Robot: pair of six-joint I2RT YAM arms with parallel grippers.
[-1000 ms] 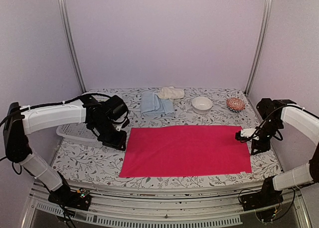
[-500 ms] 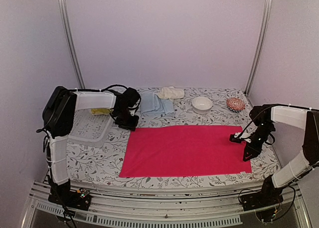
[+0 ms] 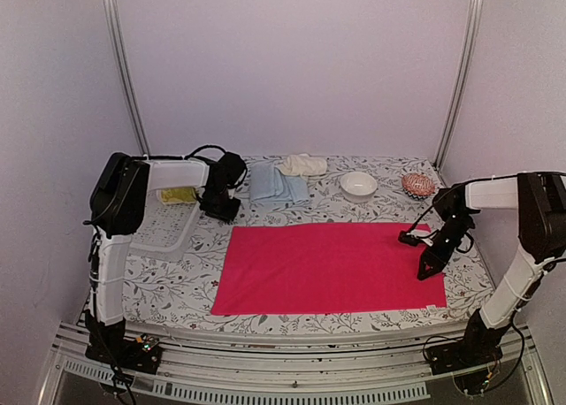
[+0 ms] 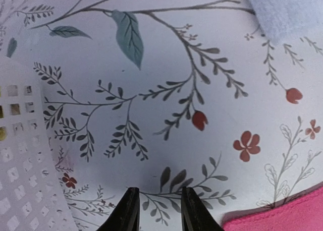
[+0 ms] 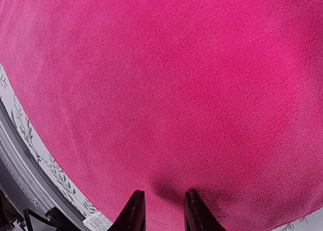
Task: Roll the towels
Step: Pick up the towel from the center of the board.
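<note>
While the hot pink towel (image 3: pixel 327 268) lies flat and unrolled mid-table, left gripper (image 4: pixel 159 194) now hangs off its far-left corner, over bare floral cloth (image 4: pixel 151 90). Right gripper (image 5: pixel 160 195) has come inward over the right edge. Both slightly parted, empty. Rolling likely starts soon.

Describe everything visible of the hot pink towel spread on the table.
The hot pink towel is a rectangular, fuzzy, fleece-like cloth, spread flat and unrolled on the floral-print table covering, long side running left to right. A small white tag shows at its near right corner. The right gripper hangs over its right part, jaws slightly apart; whether it touches is unclear. The left gripper stands just off its far left corner.
</note>
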